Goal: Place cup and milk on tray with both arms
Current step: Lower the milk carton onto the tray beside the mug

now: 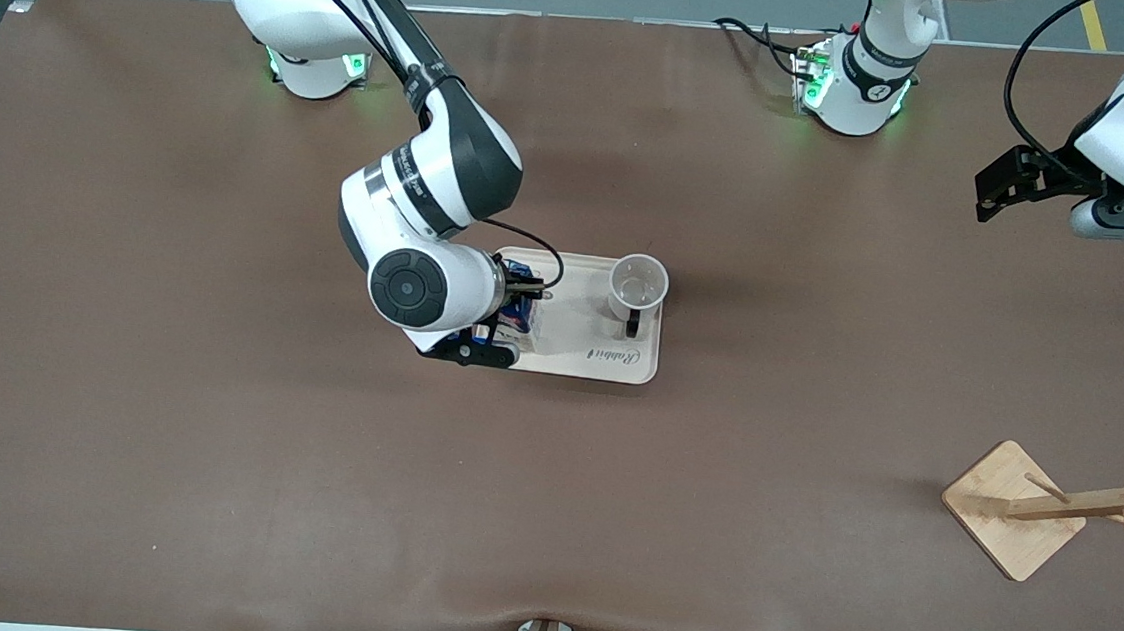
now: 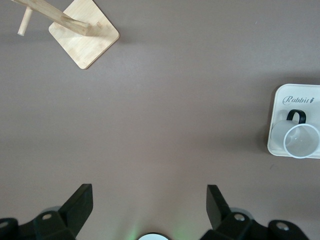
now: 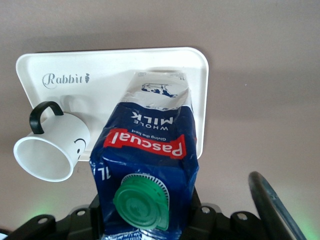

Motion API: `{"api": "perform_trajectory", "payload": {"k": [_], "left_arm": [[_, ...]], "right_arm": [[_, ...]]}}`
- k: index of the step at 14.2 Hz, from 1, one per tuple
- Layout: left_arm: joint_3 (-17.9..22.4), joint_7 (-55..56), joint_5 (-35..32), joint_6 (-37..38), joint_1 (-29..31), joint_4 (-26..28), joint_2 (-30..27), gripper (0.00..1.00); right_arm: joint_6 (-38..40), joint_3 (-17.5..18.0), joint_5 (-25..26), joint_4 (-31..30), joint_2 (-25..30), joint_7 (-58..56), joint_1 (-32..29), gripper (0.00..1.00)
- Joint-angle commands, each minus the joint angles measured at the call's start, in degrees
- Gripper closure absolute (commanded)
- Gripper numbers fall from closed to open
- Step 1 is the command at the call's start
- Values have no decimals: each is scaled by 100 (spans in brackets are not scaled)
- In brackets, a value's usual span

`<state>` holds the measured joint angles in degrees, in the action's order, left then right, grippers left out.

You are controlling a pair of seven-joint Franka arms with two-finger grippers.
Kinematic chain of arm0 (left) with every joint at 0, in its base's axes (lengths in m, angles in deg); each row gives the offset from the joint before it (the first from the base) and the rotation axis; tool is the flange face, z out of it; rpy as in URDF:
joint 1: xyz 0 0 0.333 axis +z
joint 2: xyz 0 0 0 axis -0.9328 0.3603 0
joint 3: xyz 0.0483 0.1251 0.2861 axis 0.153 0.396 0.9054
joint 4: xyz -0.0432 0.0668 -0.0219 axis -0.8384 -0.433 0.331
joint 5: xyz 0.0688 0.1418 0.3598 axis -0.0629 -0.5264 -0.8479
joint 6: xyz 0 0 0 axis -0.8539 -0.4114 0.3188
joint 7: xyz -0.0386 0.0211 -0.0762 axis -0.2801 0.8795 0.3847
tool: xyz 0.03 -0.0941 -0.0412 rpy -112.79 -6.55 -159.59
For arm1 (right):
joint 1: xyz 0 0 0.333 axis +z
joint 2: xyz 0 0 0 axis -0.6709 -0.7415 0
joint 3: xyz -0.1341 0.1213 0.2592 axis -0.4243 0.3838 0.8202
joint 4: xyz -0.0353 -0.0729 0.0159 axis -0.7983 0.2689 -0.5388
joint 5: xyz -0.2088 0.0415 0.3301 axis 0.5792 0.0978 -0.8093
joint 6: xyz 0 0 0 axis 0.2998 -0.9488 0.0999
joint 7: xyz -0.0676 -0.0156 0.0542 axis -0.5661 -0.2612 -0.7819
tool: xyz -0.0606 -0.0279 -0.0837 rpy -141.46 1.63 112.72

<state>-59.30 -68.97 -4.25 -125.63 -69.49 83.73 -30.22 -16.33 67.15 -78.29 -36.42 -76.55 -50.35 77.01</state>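
A: Where's the milk [image 3: 145, 165]?
B: Clamped in right gripper [image 1: 512, 312], fingers tight on carton's sides. Upright, over the tray [image 1: 574, 357] end nearest right arm's base. Base at or just above tray surface – can't tell which. Green cap up toward the wrist cam.

A: And the cup [image 1: 637, 286]?
B: On tray, upright, at the end toward left arm's side. Handle pointing toward front cam, near the "Rabbit" script. Apart from milk, tray surface showing between.

A: Left gripper [image 1: 993, 194]?
B: Wide open, holding nothing. Up in the air, well off from tray, over table at left arm's end. Waiting.

A: Anything else near tray?
B: Wooden rack [image 1: 1048, 509], well apart from tray, nearer front cam, toward left arm's end of table [image 1: 212, 428].
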Motion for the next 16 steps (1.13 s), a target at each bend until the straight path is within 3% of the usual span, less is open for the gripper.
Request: {"api": "perform_trajectory", "payload": {"k": [1,9,10,12,13,14,16], "left_arm": [[6,-63,98,113,17,47,-88,0],[24,-81,160,175,70,65,-96,0],[24,-81,160,175,61,65,-96,0],[23,-81,160,184,61,65,-105,0],[23,-81,160,184,61,65,-105,0],[23,-81,160,184,61,65,-105,0],[23,-81,160,184,61,65,-105,0]], "right_arm": [[125,-30,-131,53,-89,-61,80,100],[134,-22,141,-237,-80,-360,195,92],[125,-22,141,-281,-80,-334,230,84],[64,-22,159,-343,-80,-334,248,46],[63,-22,176,-343,-80,-343,256,6],[63,-30,168,-343,-72,-343,256,0],[63,-22,167,-335,-63,-343,265,0]]}}
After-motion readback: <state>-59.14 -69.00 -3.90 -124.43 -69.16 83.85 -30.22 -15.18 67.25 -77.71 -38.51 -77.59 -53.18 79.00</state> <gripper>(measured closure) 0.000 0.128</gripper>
